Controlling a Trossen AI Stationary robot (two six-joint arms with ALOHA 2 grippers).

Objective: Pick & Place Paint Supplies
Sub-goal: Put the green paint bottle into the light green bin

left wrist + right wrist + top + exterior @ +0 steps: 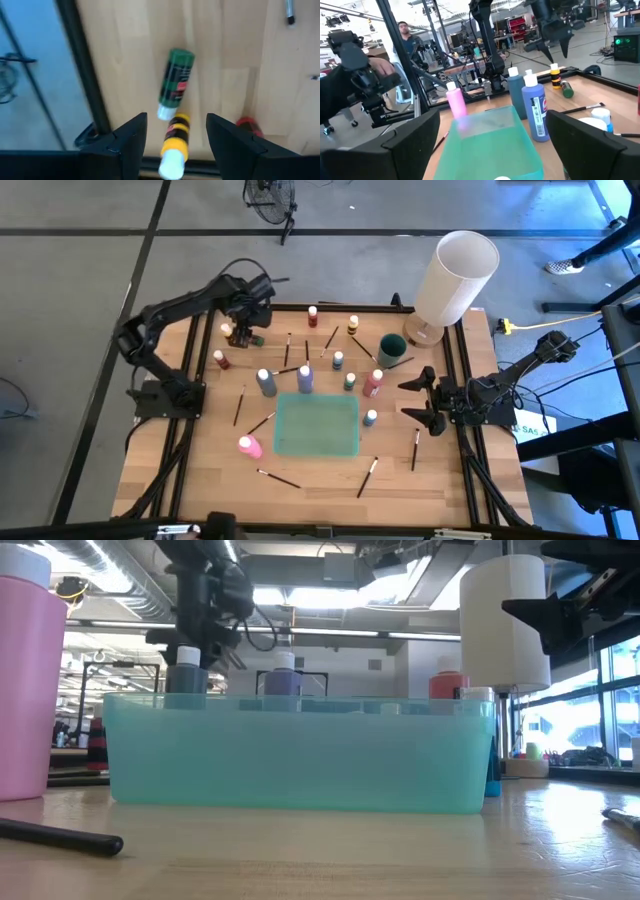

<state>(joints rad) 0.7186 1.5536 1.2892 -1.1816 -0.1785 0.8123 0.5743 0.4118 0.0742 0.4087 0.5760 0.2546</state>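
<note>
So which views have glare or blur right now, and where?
Low view: bright windows at the right put glare on the wooden tabletop, and the near pink paint bottle looks soft. Left wrist view: the open left gripper and the yellow paint bottle between its fingers are blurred.

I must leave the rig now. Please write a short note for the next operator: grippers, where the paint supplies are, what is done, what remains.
Left gripper: open, above a yellow bottle lying at the table's far left corner, a green bottle lying beside it. Nothing held.
Right gripper: open, empty, waiting at the right edge.
Teal tray: appears empty in the high view.
Bottles such as the pink bottle and brushes lie scattered around the tray.
Done: nothing placed yet. Left: everything.
</note>
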